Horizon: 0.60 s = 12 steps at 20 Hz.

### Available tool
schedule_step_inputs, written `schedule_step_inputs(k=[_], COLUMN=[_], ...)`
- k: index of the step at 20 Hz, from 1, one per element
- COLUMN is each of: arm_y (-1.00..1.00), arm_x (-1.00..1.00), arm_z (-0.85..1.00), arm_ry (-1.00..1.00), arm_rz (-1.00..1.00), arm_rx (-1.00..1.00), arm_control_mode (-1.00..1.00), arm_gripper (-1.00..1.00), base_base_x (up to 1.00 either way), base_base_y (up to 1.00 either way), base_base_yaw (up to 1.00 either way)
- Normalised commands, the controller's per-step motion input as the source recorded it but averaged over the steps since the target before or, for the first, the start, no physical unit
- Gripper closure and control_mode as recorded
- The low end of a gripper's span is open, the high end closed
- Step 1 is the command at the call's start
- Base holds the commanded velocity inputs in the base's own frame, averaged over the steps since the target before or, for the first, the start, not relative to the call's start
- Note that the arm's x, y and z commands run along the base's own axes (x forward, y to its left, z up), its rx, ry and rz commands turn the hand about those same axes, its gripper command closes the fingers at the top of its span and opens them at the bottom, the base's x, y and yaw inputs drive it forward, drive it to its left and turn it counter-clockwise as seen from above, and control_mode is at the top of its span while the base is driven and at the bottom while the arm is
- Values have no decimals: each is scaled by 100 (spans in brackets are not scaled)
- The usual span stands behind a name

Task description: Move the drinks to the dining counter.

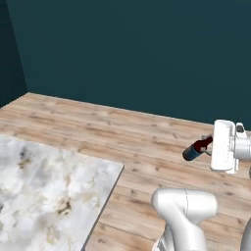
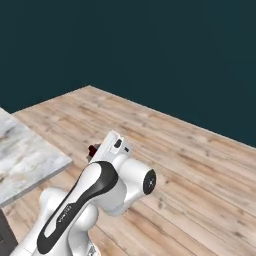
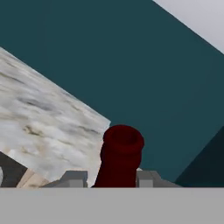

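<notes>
The end effector (image 1: 208, 145) grips the slim dark bottle (image 1: 195, 150) by its red neck, holding it tilted above the wooden floor (image 1: 147, 142), beside the marble dining surface (image 1: 49, 191).

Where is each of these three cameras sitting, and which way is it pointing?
Left base view: behind the arm on its left, looking down at the wood floor and the marble dining counter; the white arm rises at lower right, its claw carrying the dark bottle.
Right base view: behind the arm on its right, facing the same floor and counter corner; the arm rises at lower left.
Hand view: on the hand, looking along the claw past the bottle's red neck.
All three show the bottle and counter.
</notes>
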Motion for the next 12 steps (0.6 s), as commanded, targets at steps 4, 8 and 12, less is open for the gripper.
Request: schedule_step_inputs(k=[4,8,12], arm_y=[0,0,0], arm_x=[0,0,0], arm_z=[0,0,0], arm_ry=[0,0,0], arm_rz=[0,0,0], arm_rx=[0,0,0], arm_control_mode=[100,100,100], arm_gripper=[100,100,100], base_base_x=[-50,-49,-39], base_base_y=[52,47,49], base_base_yaw=[43,49,54])
